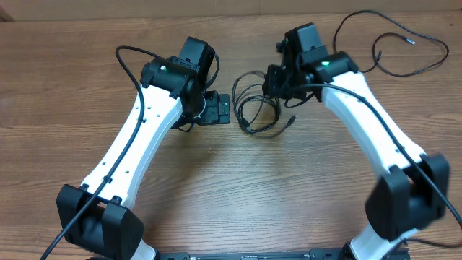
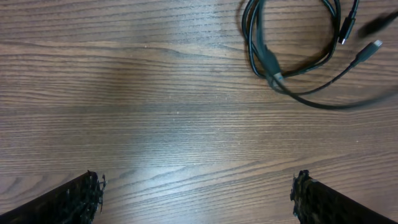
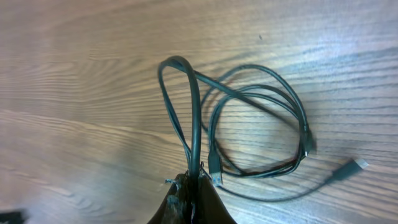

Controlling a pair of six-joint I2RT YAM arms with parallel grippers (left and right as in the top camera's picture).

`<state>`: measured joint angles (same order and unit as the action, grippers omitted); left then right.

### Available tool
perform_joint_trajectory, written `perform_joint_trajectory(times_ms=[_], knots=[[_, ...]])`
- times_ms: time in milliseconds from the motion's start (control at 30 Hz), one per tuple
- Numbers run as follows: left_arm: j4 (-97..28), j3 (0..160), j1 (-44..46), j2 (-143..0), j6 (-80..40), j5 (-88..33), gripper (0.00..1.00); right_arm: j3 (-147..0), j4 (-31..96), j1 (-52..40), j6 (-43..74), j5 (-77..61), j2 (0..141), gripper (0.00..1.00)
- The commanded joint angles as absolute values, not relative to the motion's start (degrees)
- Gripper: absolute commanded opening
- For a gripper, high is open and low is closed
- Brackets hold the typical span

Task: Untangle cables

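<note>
Your right tool [image 3: 193, 194] is pinching shut on one loop [image 3: 197, 112] of the cables [image 3: 303, 127], and that loop is arching up from the tool toward the upper centre of the right wrist frame. The rest of the bundle is lying flat on the worktop [image 1: 231, 188] as a rough coil, spreading up and to the right of the pinch in that frame, with a plug [image 3: 359, 164] trailing out at the lower right. That is the relation you are working with. The coil is sitting to one side of the grip, so a pull toward the frame's left looks likelier to draw the held strand out than to bunch it.

Your left tool [image 1: 228, 109] is standing wide open and holding nothing, hovering just beside the bundle's left edge at the centre of the overhead frame. In its own view the coil is lying at the upper right, ahead of the spread fingers. It is the nearer free arm for pinning the coil. A second cable [image 1: 411, 40] is lying apart in the upper right of the overhead frame, touched by neither tool.
</note>
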<state>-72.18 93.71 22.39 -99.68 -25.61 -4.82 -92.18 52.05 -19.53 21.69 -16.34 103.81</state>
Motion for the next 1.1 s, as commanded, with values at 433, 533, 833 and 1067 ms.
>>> perform_joint_trajectory(times_ms=[433, 533, 833, 1067], knots=[[-71.99, 93.73, 22.52, -100.09, -26.41, -4.08, 1.0, -93.51, 53.17, -16.67, 20.84, -18.68, 95.77, 0.04], [-71.99, 93.73, 22.52, -100.09, -26.39, -4.16, 1.0, -93.51, 53.89, -13.43, 21.45, -16.53, 93.06, 0.04], [-71.7, 93.73, 22.52, -100.09, -26.41, -4.49, 1.0, -93.45, 62.98, 0.75, 24.01, -12.73, 90.35, 0.04], [-70.57, 93.73, 22.52, -100.09, -26.44, -4.49, 0.99, -93.32, 71.31, 5.85, 23.66, -8.4, 90.39, 0.04]])
